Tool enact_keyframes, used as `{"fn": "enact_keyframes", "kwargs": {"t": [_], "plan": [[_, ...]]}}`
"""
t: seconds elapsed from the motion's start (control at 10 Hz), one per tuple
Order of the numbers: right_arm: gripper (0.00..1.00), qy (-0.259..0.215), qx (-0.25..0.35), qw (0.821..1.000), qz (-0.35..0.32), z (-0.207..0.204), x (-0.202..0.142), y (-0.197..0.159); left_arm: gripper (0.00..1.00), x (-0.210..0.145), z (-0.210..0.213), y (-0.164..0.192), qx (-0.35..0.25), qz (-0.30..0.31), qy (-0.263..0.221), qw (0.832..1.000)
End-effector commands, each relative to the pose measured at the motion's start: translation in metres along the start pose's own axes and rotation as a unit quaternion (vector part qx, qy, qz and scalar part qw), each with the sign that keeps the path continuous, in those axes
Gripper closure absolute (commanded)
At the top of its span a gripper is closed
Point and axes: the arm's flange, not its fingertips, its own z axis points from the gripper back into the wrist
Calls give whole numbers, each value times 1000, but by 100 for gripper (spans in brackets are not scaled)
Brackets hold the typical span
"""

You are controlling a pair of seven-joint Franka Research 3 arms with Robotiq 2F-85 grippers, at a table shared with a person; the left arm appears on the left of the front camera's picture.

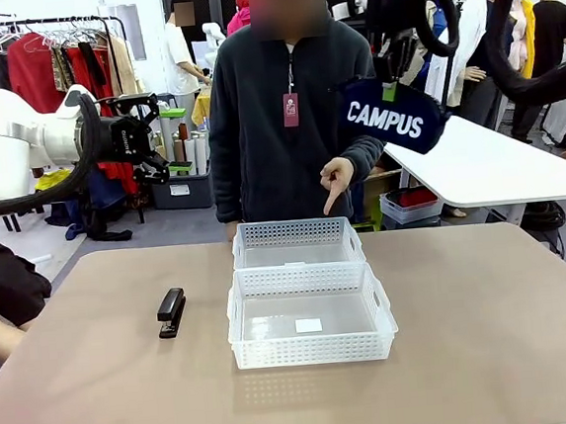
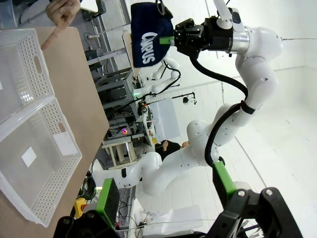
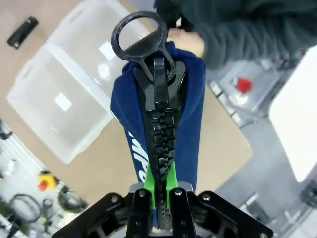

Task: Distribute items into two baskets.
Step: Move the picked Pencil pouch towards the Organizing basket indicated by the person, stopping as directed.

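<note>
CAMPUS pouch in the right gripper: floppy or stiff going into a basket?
Probably soft: the pouch hangs tilted from the right gripper, pinched on its zip. Likely light: that narrow pinch carries it. About as wide as the far basket, so it may catch the rim.

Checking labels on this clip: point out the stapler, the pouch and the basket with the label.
stapler [image 1: 171,312], front view, middle of its black body.
pouch [image 1: 391,115], front view, on its white lettering.
labelled basket [image 1: 312,349], front view, on its near lattice wall.
</note>
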Motion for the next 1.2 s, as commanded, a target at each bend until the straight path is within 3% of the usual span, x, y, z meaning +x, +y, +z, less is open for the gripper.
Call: {"fn": "enact_keyframes", "kwargs": {"t": [0.0, 0.3, 0.4, 0.7, 1.1], "plan": [[100, -29, -32, 997, 71, 2, 19, 8, 0, 0, 0, -2, -1, -2, -1, 1000], [100, -69, -60, 989, 114, -28, 43, 44, 0, 0, 0, -2, -1, -2, -1, 1000], [100, -41, -49, 985, 161, -39, 49, 51, 0, 0, 0, -2, -1, -2, -1, 1000], [100, -35, -50, 976, 208, -66, 59, 68, 0, 0, 0, -2, -1, -2, -1, 1000], [100, -45, -54, 971, 229, -97, 69, 88, 0, 0, 0, -2, -1, -2, -1, 1000]]}}
